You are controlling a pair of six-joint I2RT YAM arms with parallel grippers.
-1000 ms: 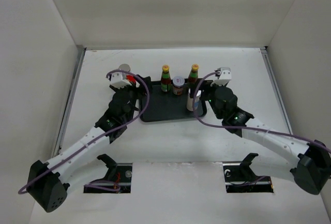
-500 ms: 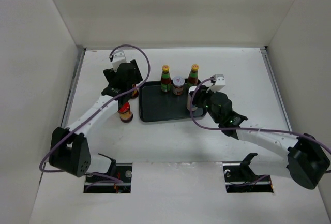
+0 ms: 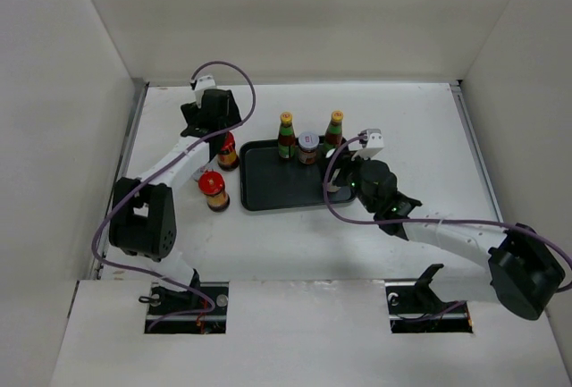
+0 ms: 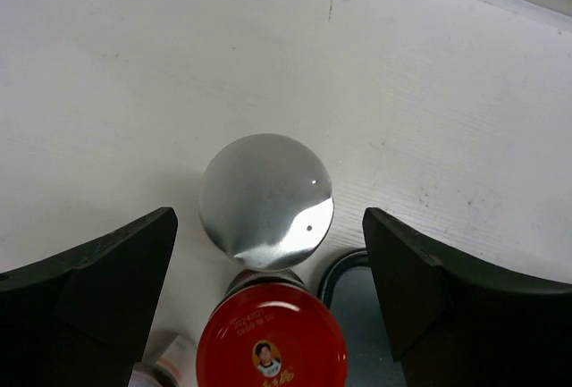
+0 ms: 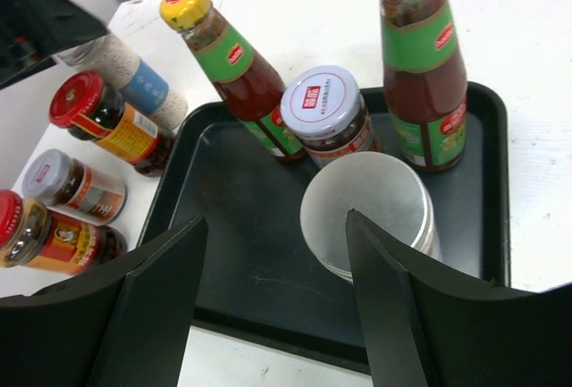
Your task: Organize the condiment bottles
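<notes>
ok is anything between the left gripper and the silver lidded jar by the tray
Nothing visible. The left gripper is open with the silver-lidded jar straight ahead between its fingers. A red-lidded jar stands close beside it on the wrist side, clear of that path.

No text legible. Left wrist view, 6 o'clock: red lid (image 4: 271, 338) has a portrait logo, characters too small. Right wrist view: red marks on grey jar lid (image 5: 319, 101), yellow cap (image 5: 185, 3) at 11 o'clock and green label (image 5: 420, 43) at 1 o'clock, all unreadable.
</notes>
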